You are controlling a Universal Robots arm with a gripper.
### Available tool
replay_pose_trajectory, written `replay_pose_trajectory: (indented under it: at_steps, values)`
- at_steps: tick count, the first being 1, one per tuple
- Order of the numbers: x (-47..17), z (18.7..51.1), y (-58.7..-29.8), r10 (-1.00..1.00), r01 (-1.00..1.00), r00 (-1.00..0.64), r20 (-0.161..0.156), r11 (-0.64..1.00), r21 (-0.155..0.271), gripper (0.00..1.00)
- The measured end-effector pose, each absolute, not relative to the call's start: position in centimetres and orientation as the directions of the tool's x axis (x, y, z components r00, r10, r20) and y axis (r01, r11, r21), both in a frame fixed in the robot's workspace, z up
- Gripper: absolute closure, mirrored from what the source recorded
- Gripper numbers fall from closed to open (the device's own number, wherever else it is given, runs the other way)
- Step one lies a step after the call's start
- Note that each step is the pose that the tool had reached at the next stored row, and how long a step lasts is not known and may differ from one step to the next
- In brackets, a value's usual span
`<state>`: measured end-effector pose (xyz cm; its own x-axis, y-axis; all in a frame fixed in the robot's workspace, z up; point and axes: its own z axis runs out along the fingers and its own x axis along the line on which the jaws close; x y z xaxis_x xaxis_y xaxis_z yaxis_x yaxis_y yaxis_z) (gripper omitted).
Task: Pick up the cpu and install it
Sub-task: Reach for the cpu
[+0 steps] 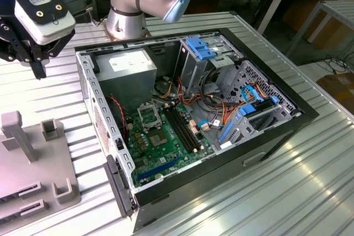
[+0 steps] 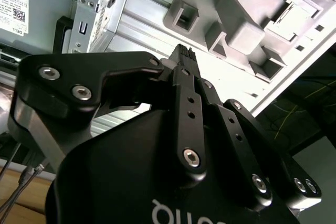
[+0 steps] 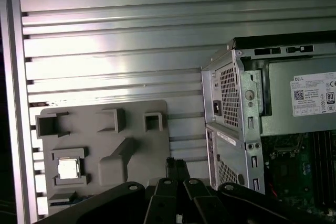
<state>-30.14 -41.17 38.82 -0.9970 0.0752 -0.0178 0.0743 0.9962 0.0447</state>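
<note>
The cpu is a small silver square lying flat in a pocket of the grey fixture tray on the slatted table. My gripper is shut with nothing between its fingers. It hangs above the strip of table between the tray and the open computer case, well clear of the cpu. In the second wrist view the gripper points at the tray from above. The exterior view has the gripper high at its left, above the tray. Inside the case, the silver socket frame sits on the green motherboard.
The grey power supply fills the case's back corner next to the socket. Black memory slots, orange cables and blue drive brackets crowd the exterior view's right of the case. Upright posts rise from the tray. The arm's base stands behind the case.
</note>
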Motion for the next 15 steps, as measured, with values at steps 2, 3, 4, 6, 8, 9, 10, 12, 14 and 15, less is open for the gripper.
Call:
replay_pose_trajectory:
  at_steps: [2, 3, 4, 6, 8, 9, 10, 12, 14, 15]
  values:
    - [-30.4, 38.8, -41.2, 0.075, 0.074, -0.997, -0.018, 0.996, 0.045, 0.89]
    - [-30.4, 38.8, -41.2, 0.075, 0.074, -0.997, -0.018, 0.996, 0.045, 0.89]
    - [-30.5, 38.8, -41.2, 0.075, 0.074, -0.997, -0.018, 0.996, 0.045, 0.89]
    - [-30.7, 38.8, -41.2, 0.075, 0.074, -0.997, -0.018, 0.996, 0.045, 0.89]
    - [-31.0, 38.8, -41.2, 0.075, 0.074, -0.997, -0.018, 0.996, 0.045, 0.89]
    - [-31.1, 38.8, -41.2, 0.075, 0.074, -0.997, -0.018, 0.996, 0.045, 0.89]
    - [-31.2, 38.8, -41.2, 0.075, 0.074, -0.997, -0.018, 0.996, 0.045, 0.89]
    - [-31.5, 38.8, -41.2, 0.075, 0.074, -0.997, -0.018, 0.996, 0.045, 0.89]
    - [-31.8, 38.8, -41.2, 0.075, 0.074, -0.997, -0.018, 0.996, 0.045, 0.89]
    - [-31.9, 38.8, -41.2, 0.075, 0.074, -0.997, -0.018, 0.996, 0.045, 0.89]
